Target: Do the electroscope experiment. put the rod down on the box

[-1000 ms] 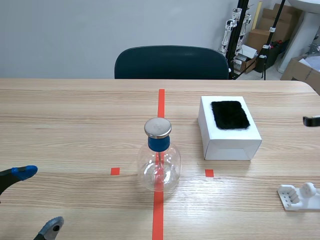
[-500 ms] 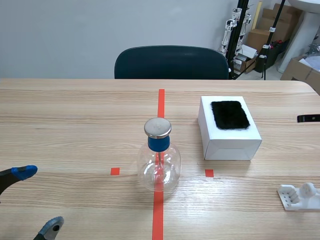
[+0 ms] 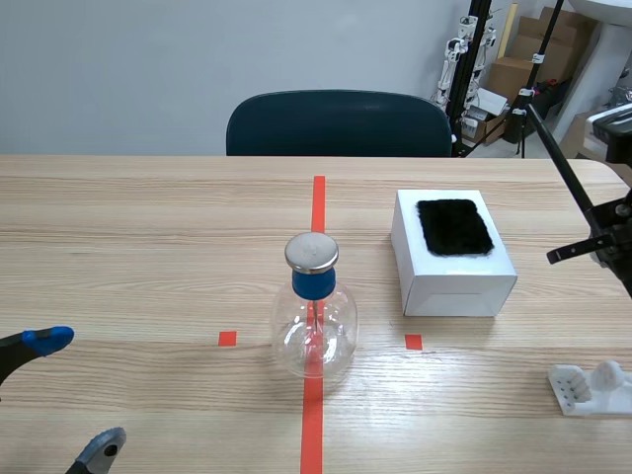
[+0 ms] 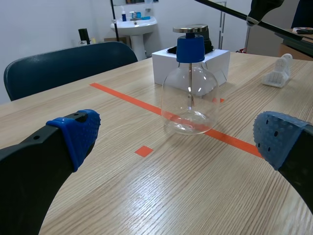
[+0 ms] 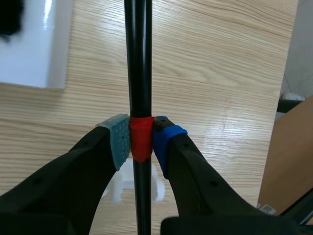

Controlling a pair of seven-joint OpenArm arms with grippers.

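The right tool [image 5: 141,142] pinches the black rod [image 5: 138,58] at its red band, holding it tilted above the table [image 3: 148,227], beside the white box [image 3: 449,291] and apart from it. The left tool [image 3: 77,393] is spread wide, low before the glass electroscope flask [image 3: 314,331].

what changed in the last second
The right gripper, shut on the black rod, moved in from the right side of the table, so the rod now slants up near the white box. The electroscope flask, box and open left gripper stayed put.
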